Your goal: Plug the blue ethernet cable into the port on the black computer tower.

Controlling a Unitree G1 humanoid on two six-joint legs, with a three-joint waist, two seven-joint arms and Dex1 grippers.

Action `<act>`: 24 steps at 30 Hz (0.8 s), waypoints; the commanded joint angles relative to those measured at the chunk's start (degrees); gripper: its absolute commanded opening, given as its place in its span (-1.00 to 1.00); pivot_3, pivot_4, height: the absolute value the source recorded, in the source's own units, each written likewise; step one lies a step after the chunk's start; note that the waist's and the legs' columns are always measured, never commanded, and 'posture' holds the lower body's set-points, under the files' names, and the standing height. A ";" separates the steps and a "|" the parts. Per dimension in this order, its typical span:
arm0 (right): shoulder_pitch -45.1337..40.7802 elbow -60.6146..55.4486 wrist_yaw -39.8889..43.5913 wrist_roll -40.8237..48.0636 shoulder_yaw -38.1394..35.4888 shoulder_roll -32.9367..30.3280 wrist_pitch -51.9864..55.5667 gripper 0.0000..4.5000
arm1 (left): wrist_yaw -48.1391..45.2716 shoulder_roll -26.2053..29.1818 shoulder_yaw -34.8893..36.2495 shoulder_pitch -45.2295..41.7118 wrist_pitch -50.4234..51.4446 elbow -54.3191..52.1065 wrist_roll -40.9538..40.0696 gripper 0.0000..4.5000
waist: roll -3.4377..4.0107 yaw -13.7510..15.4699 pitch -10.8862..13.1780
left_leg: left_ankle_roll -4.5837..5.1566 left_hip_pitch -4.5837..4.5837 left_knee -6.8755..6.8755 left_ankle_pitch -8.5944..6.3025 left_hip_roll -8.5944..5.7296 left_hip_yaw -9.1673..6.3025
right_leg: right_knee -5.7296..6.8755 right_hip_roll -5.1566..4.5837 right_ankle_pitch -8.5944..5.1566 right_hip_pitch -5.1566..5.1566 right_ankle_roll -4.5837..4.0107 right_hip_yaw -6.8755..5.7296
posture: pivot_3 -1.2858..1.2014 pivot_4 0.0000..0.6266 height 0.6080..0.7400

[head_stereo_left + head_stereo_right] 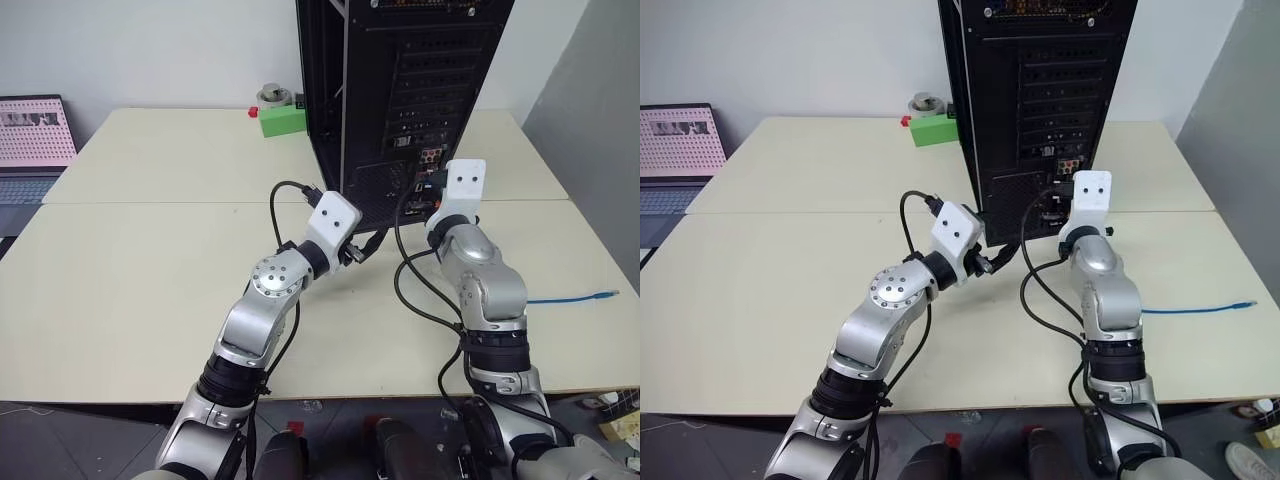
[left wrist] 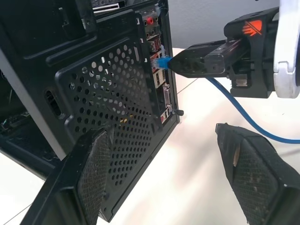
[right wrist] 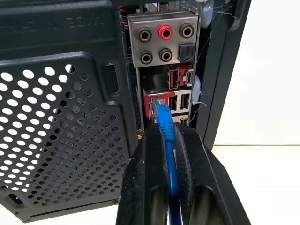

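The black computer tower (image 1: 400, 90) is standing upright on the pale table (image 1: 150, 270), rear panel facing the robot. The left gripper (image 2: 164, 173) is hovering near the panel's perforated grille, fingers spread wide and holding nothing. The right gripper (image 3: 169, 140) is pinching the blue ethernet cable (image 3: 166, 124) just behind its plug, whose tip is sitting at the port (image 3: 157, 104). The cable's far end is lying on the table.

The black computer tower (image 3: 61, 117) is matt perforated metal; the blue ethernet cable (image 3: 169, 154) looks smooth glossy plastic.
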 commanded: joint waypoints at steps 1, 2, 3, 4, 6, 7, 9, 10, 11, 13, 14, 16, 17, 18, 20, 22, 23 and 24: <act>-3.27 0.40 1.06 -0.22 1.34 0.20 -3.19 -1.00 | 0.33 -0.46 0.30 -0.35 -0.97 -1.31 0.20 0.63 | 0.00 -0.06 0.00 | 0.00 0.00 0.00 0.00 0.00 0.01 | 0.01 0.01 0.00 -0.01 0.00 0.01 | 0.03 -0.52 1.00; -3.51 1.06 1.34 -0.20 1.32 0.03 -3.51 -1.00 | 0.35 -0.46 0.31 -0.32 -0.95 -1.37 0.19 0.63 | 0.00 -0.09 0.00 | 0.00 0.00 0.00 0.00 0.00 0.01 | 0.02 0.01 0.00 -0.02 0.00 0.02 | 0.03 -0.52 1.00; -3.68 1.52 1.54 -0.17 1.30 -0.09 -3.75 -1.00 | 0.37 -0.47 0.31 -0.29 -0.94 -1.41 0.20 0.63 | 0.00 -0.11 0.00 | 0.00 0.00 0.00 0.00 0.00 0.02 | 0.03 0.02 0.00 -0.03 0.00 0.04 | 0.03 -0.52 1.00; -3.77 1.77 1.65 -0.16 1.29 -0.15 -3.92 -1.00 | 0.38 -0.47 0.32 -0.28 -0.95 -1.41 0.20 0.63 | 0.00 -0.14 0.00 | 0.00 0.00 0.00 0.00 0.00 0.02 | 0.03 0.02 0.00 -0.03 0.00 0.05 | 0.03 -0.52 1.00; -4.00 2.36 1.85 -0.07 1.15 -0.27 -4.28 -1.00 | 0.42 -0.47 0.36 -0.32 -0.96 -1.36 0.23 0.63 | 0.00 -0.18 0.00 | 0.00 0.01 0.00 0.00 0.00 0.05 | 0.03 0.03 0.00 -0.03 0.00 0.07 | 0.03 -0.52 1.00; -4.06 2.56 1.97 -0.01 1.07 -0.33 -4.40 -1.00 | 0.46 -0.48 0.38 -0.31 -0.95 -1.39 0.24 0.63 | 0.00 -0.21 0.00 | 0.00 0.02 0.01 0.00 0.01 0.05 | 0.04 0.03 0.01 -0.03 0.00 0.08 | 0.03 -0.52 1.00; -4.11 2.90 2.49 0.13 1.02 -0.52 -4.65 -1.00 | 0.51 -0.44 0.44 -0.32 -0.95 -1.37 0.29 0.63 | 0.00 -0.28 0.00 | 0.00 0.03 0.01 0.00 0.01 0.07 | 0.04 0.04 0.01 -0.03 0.01 0.08 | 0.03 -0.52 1.00; -3.99 2.91 3.03 0.16 1.17 -0.80 -4.76 -1.00 | 0.53 -0.39 0.44 -0.26 -0.94 -1.44 0.32 0.63 | 0.00 -0.33 0.00 | 0.00 0.04 0.01 0.00 0.01 0.07 | 0.04 0.05 0.01 -0.03 0.01 0.09 | 0.03 -0.52 1.00; -3.84 2.85 3.46 0.21 1.25 -1.02 -4.85 -1.00 | 0.53 -0.33 0.45 -0.19 -0.93 -1.51 0.35 0.63 | 0.00 -0.36 0.00 | 0.00 0.04 0.01 0.00 0.01 0.07 | 0.04 0.05 0.01 -0.03 0.01 0.09 | 0.03 -0.52 1.00; -3.31 2.39 4.07 0.58 0.85 -1.51 -4.49 -0.85 | 0.48 -0.05 0.60 -0.01 -0.65 -1.70 0.37 0.64 | 0.00 -0.40 0.00 | 0.00 0.04 0.01 0.00 0.02 0.08 | 0.05 0.05 0.01 -0.03 0.01 0.09 | 0.03 -0.52 1.00; -3.16 2.23 4.21 0.65 0.65 -1.67 -4.31 -0.76 | 0.47 0.06 0.68 0.02 -0.47 -1.73 0.37 0.64 | 0.00 -0.41 0.00 | 0.00 0.04 0.01 0.00 0.02 0.08 | 0.05 0.05 0.01 -0.03 0.01 0.09 | 0.03 -0.52 1.00; -1.93 0.04 5.35 1.06 0.21 -3.03 -2.61 -0.64 | 0.17 0.54 1.34 0.16 0.02 -2.00 -0.06 0.64 | 0.00 -0.34 0.00 | 0.00 0.03 0.01 0.00 0.02 0.07 | 0.05 0.05 0.01 -0.05 0.01 0.09 | 0.03 -0.52 1.00; -1.50 -0.74 5.76 1.23 0.06 -3.47 -2.01 -0.53 | 0.10 0.71 1.55 0.20 0.16 -2.09 -0.18 0.64 | 0.00 -0.22 0.00 | 0.00 0.02 0.01 0.00 0.02 0.04 | 0.05 0.05 0.01 -0.04 0.01 0.08 | 0.03 -0.52 1.00; -0.65 -2.31 6.42 1.70 -0.23 -4.32 -0.93 -0.49 | 0.03 1.08 2.05 0.32 0.32 -2.22 -0.34 0.64 | 0.00 -0.08 0.00 | 0.00 -0.01 0.00 0.00 0.02 0.02 | 0.04 0.05 0.01 -0.05 0.01 0.06 | 0.03 -0.52 1.00; 0.85 -5.26 8.38 2.73 -0.51 -6.05 1.37 -0.25 | 0.13 2.00 2.89 0.48 0.84 -2.25 -0.29 0.64 | 0.00 0.22 0.00 | 0.00 -0.08 0.00 0.00 0.04 -0.01 | 0.03 0.02 0.01 -0.09 0.01 0.03 | 0.03 -0.52 1.00; 2.74 -9.02 11.22 4.13 -0.78 -8.65 3.96 -0.07 | -0.53 3.96 2.86 0.60 1.93 -2.45 0.31 0.64 | 0.00 0.41 0.00 | 0.00 -0.16 0.00 0.00 0.05 -0.02 | 0.02 -0.05 0.01 -0.15 0.01 0.03 | 0.03 -0.52 1.00; 3.75 -10.90 12.72 4.99 -1.09 -10.17 5.26 0.02 | -0.85 4.99 2.89 0.71 2.74 -2.74 0.60 0.64 | 0.00 0.47 0.00 | 0.00 -0.17 -0.01 0.00 0.05 0.00 | 0.02 -0.07 0.01 -0.17 0.01 0.05 | 0.03 -0.52 1.00; 4.75 -12.61 14.14 5.82 -1.48 -11.76 6.21 0.13 | -1.18 5.98 3.18 0.76 3.78 -3.06 0.51 0.64 | 0.00 0.52 0.00 | 0.00 -0.18 -0.01 0.00 0.04 -0.01 | 0.01 -0.10 0.01 -0.17 0.01 0.05 | 0.03 -0.52 1.00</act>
